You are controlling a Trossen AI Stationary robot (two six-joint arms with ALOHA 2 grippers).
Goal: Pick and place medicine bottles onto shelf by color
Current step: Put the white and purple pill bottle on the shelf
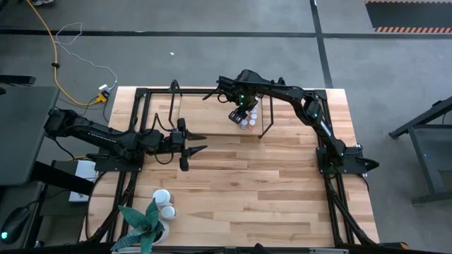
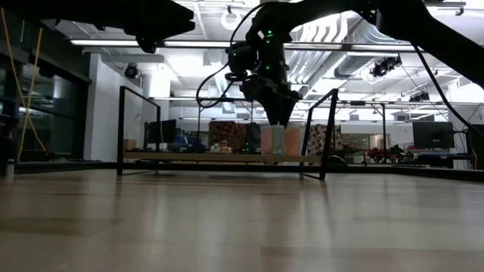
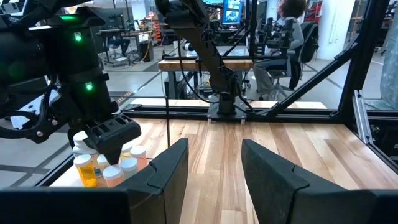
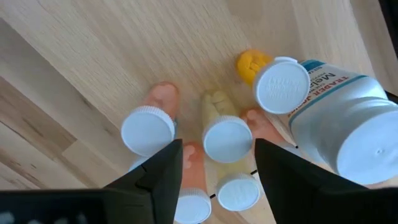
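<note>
The right claw [image 1: 243, 114] is positioned directly above a tight cluster of small bottles [image 1: 248, 121] on the shelf [image 1: 205, 113], at the shelf's right end. In the right wrist view its two dark fingers [image 4: 163, 171] are seen spread apart, with a white-capped bottle [image 4: 228, 139] lying between them; nothing is gripped. The left claw [image 1: 192, 144] is held over the bare surface [image 1: 268, 190] in front of the shelf, its fingers apart and empty.

Risk is judged to lie mainly in the crowding. The small bottles are set almost touching, so a finger lowered or lifted off line could be expected to tip a neighbour and topple others. A large white bottle [image 4: 348, 124] with a printed label is leaning in the right wrist view, close to the cluster; whether it is touching another bottle cannot be told. The thin black hoop [image 1: 267, 120] of the shelf frame is close beside the claw and could be struck on withdrawal.

Two more white bottles [image 1: 164, 203] are standing at the near left of the surface, just beside a spiky green plant [image 1: 141, 222].

Materials: the small bottles are translucent orange and yellowish plastic cylinders with ribbed white caps, light and smooth, likely to slide. The shelf board and the surface are pale, finished wood. The frame is thin black metal tube.
</note>
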